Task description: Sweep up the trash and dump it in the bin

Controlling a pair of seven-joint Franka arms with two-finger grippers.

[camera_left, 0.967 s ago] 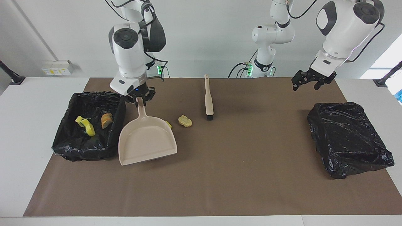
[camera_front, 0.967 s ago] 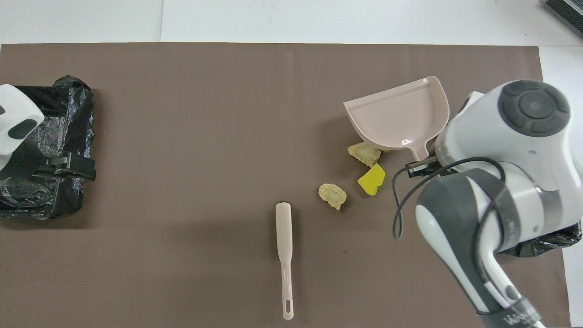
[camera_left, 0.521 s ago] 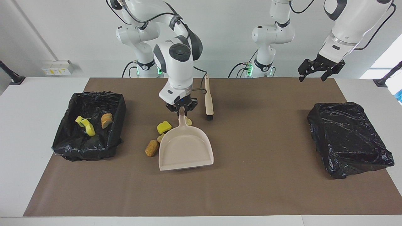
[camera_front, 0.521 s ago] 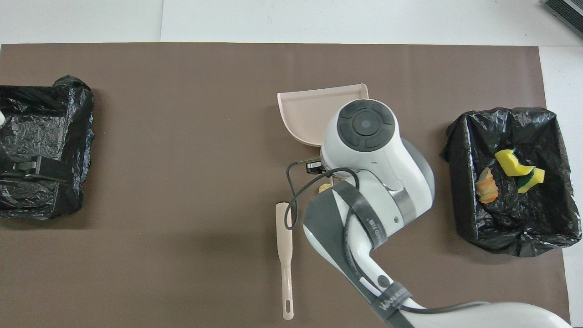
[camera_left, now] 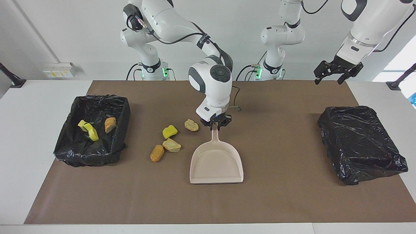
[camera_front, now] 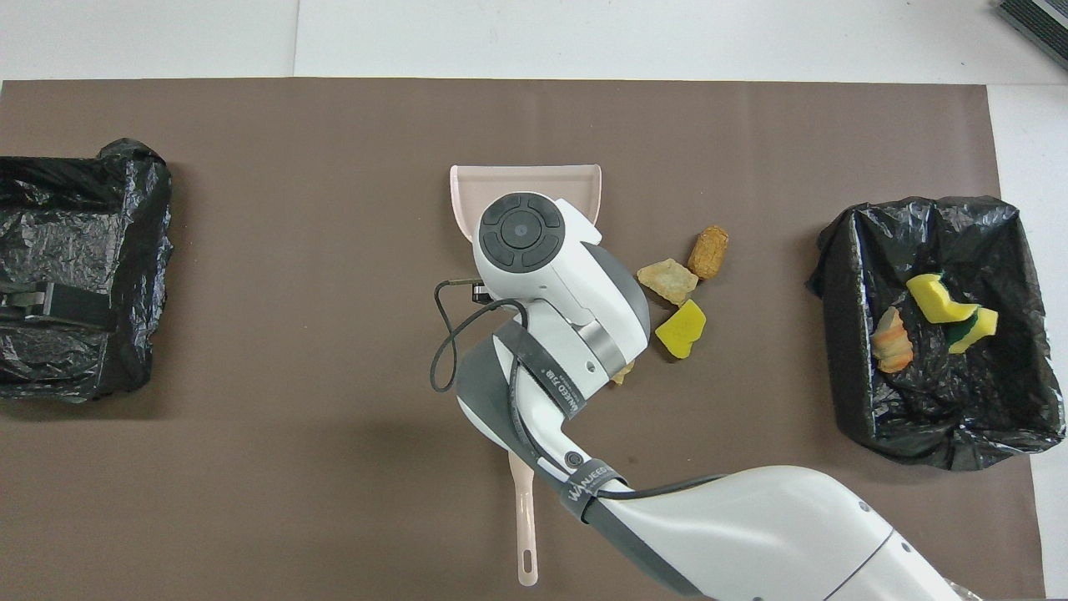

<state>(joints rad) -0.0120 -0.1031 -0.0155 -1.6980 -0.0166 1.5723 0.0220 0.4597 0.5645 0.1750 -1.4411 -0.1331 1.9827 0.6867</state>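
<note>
The right gripper (camera_left: 216,125) has its fingers clamped on the handle of the pink dustpan (camera_left: 216,162), which lies flat and empty mid-mat. The left gripper (camera_left: 338,72), fingers apart, waits over the table edge above the closed black bag (camera_left: 360,143). Three pieces of trash already lie in the open bin (camera_left: 120,110); four lumps (camera_left: 170,131) sit on the mat between bin and pan, unswept, the brush (camera_front: 524,517) idle. Since a second ago the pan has travelled from the bin's side toward the middle, uncovering those lumps.

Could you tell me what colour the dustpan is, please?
The dustpan is pale pink, clearest in the facing view.
</note>
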